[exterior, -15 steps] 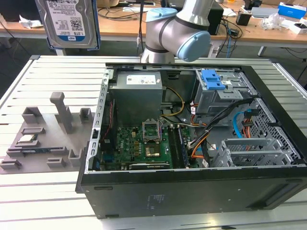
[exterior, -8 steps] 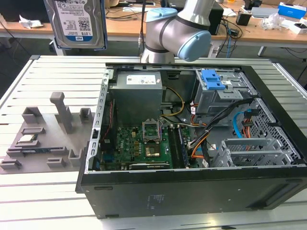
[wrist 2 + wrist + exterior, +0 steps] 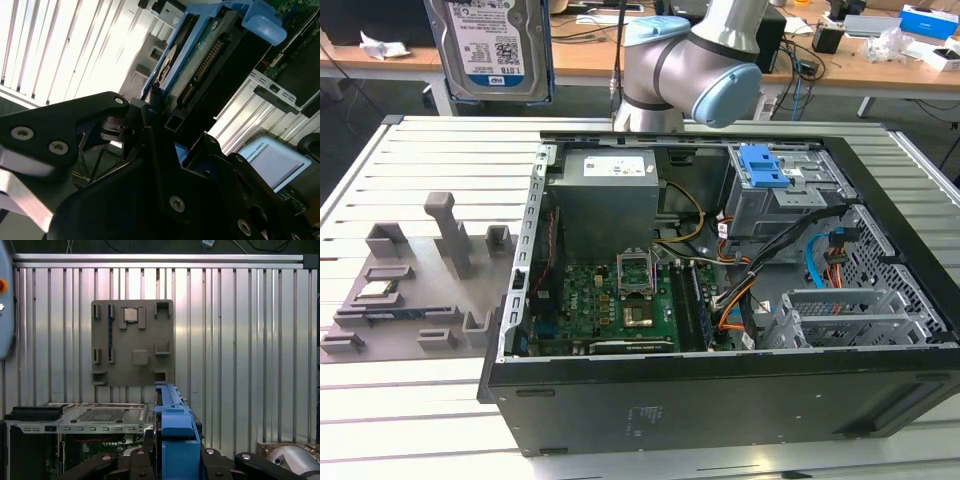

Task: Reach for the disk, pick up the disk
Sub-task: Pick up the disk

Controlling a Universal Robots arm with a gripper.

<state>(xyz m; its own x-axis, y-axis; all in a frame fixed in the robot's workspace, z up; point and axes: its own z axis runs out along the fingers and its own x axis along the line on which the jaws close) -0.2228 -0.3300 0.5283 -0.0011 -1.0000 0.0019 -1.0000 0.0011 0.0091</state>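
Disk clamped on edge between the closed fingers of the gripper, held high over the slatted worktop's far edge, apart from the open computer case.

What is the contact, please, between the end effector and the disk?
Touching: in the first wrist view the end effector grips the disk by both sides of its blue bracket.

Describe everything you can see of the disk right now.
The disk is a flat silver-grey metal drive, its white-and-blue label facing the exterior view, with a blue plastic bracket along its side. It hangs upright, raised clear of the table, past the open computer case toward the exterior view's left, its top cut off by the frame. In the first wrist view it shows edge-on, clamped in the black gripper.
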